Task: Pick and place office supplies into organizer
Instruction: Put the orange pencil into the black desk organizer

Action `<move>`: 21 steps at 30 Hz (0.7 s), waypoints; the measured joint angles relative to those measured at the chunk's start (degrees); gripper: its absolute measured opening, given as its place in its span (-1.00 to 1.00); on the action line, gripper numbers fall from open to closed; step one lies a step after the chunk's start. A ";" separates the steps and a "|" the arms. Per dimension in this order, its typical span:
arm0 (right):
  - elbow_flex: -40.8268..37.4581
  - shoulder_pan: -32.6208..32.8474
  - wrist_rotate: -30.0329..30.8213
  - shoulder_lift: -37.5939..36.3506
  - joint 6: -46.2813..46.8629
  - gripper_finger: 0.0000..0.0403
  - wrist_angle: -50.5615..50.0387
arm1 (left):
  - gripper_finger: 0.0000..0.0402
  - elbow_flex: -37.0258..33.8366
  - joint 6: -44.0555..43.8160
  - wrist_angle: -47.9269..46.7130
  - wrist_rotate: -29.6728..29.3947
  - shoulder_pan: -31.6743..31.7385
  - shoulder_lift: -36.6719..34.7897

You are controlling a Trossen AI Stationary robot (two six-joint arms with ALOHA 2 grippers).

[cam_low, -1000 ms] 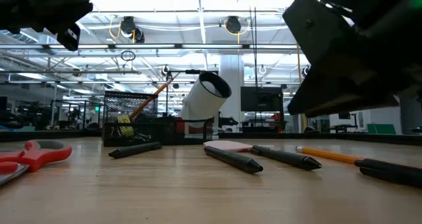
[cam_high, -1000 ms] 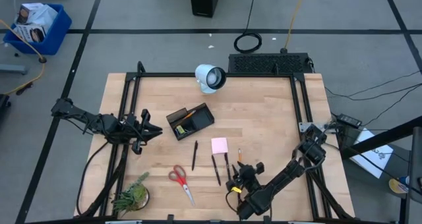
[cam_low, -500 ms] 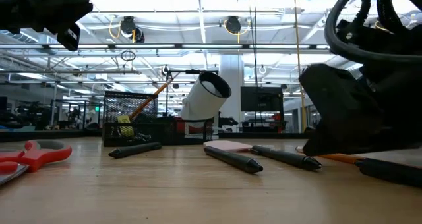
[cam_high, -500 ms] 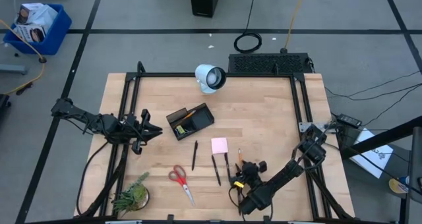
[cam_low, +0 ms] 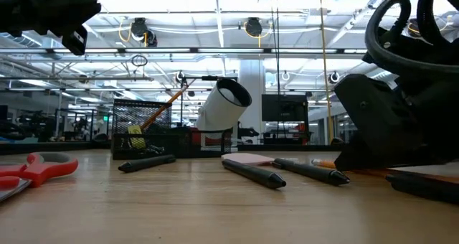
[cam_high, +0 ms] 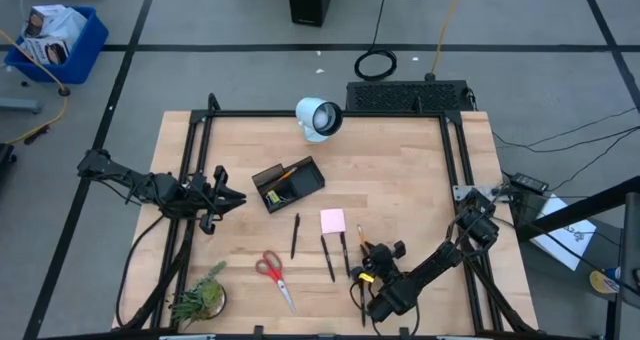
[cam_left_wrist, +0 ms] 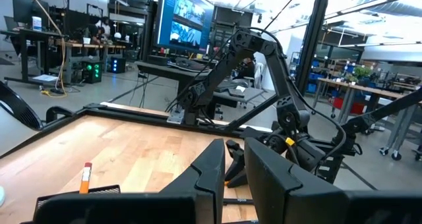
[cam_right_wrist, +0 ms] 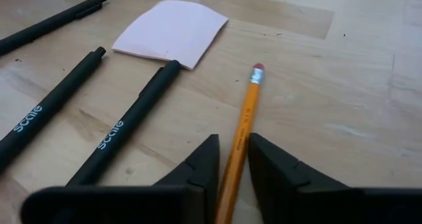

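Right hand (cam_right_wrist: pixel 227 159) has dropped onto pencil (cam_right_wrist: pixel 242 132), jaws narrow astride it, low for pickup | left hand (cam_left_wrist: pixel 231 168) narrow, waiting beside organizer (cam_high: pixel 288 184) | worktop (cam_high: pixel 400 170)

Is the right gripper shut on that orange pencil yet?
Not yet: in the right wrist view the orange pencil runs between the right gripper's fingers, which are still closing. Lifted or not: not lifted.
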 joint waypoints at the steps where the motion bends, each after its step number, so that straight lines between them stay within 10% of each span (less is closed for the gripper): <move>1: -0.27 0.00 0.00 0.00 0.00 -0.70 0.26 | -0.69 0.00 0.00 0.00 0.00 0.01 0.02; 21: -1.75 -0.11 8.29 -0.72 -1.97 -0.93 1.22 | -0.69 0.00 0.00 0.00 0.00 -0.01 0.00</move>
